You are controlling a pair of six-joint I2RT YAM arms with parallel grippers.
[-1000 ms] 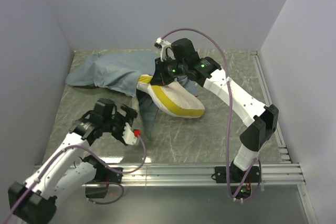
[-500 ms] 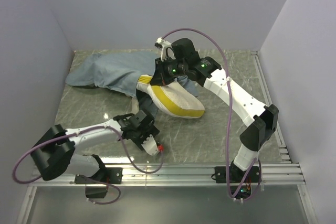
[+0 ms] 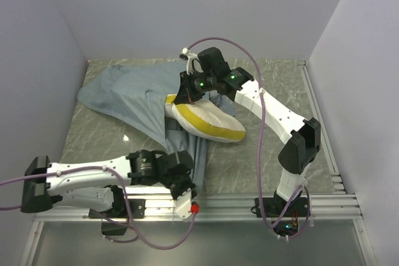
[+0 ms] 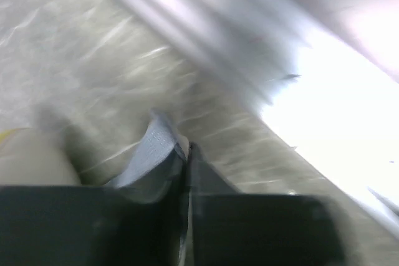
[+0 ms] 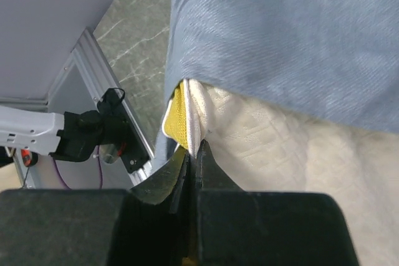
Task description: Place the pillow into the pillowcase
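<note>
The pillow point(image 3: 209, 123), cream-white with a yellow side edge, lies mid-table with its left end tucked under the pillowcase point(image 3: 134, 95). That blue-grey cloth spreads across the back left, and a strip of it is stretched toward the near edge. My right gripper point(image 3: 182, 96) is shut on the pillow's seam at the yellow corner point(image 5: 181, 116), just under the pillowcase's hem point(image 5: 280, 42). My left gripper point(image 3: 186, 161) is low near the front rail. In its wrist view the jaws are closed with a fold of pillowcase point(image 4: 156, 147) pinched between them.
A metal rail point(image 3: 262, 200) runs along the near edge, close behind my left gripper. Another rail point(image 3: 318, 107) lines the right side. Grey walls close in the left, back and right. Purple cables hang from both arms.
My left arm swung right and toward the near edge. Its jaws closed on the pillowcase edge and drew a strip of cloth forward. The right gripper, still holding the pillow, barely moved.
</note>
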